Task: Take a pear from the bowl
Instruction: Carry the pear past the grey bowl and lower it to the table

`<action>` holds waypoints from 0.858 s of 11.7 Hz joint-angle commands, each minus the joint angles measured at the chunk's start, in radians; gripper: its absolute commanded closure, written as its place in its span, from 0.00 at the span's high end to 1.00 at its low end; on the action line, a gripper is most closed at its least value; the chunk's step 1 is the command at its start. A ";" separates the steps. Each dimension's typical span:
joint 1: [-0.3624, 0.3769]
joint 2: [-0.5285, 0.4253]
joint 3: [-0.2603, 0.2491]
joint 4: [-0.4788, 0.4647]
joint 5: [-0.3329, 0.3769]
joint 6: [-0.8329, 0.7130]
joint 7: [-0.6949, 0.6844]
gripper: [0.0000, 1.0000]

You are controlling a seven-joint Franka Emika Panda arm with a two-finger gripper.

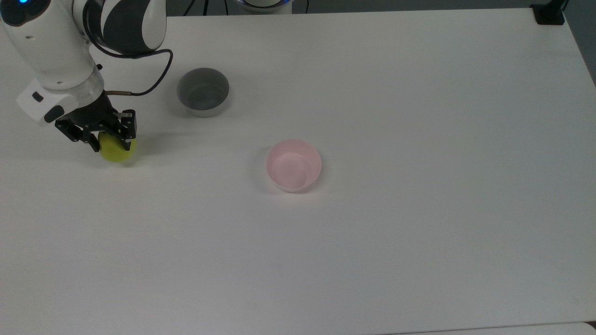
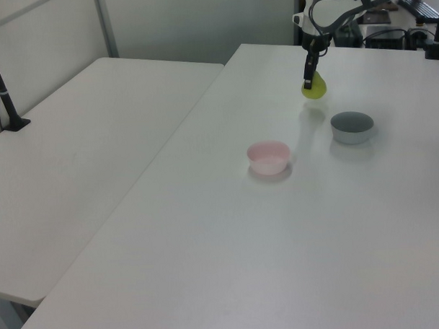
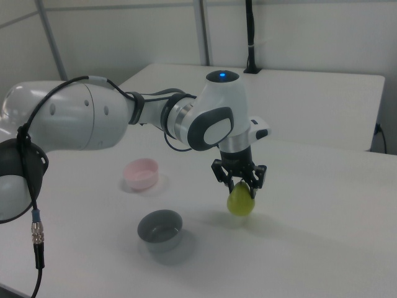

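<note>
Between fingers [image 1: 124, 136]: pear [image 1: 116, 150], gripped at top, hanging below.

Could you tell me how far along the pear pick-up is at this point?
Done: the pear is out of the pink bowl, which sits empty. In hand: the claw is shut on the pear, low over the table beyond the grey bowl. Left: nothing evident.
</note>
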 commanded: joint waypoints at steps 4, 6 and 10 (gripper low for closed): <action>0.014 0.049 -0.017 0.011 0.020 0.030 -0.026 0.00; 0.014 0.049 -0.017 0.011 0.021 0.051 -0.023 0.18; 0.014 0.045 -0.017 0.011 0.014 0.051 -0.024 0.97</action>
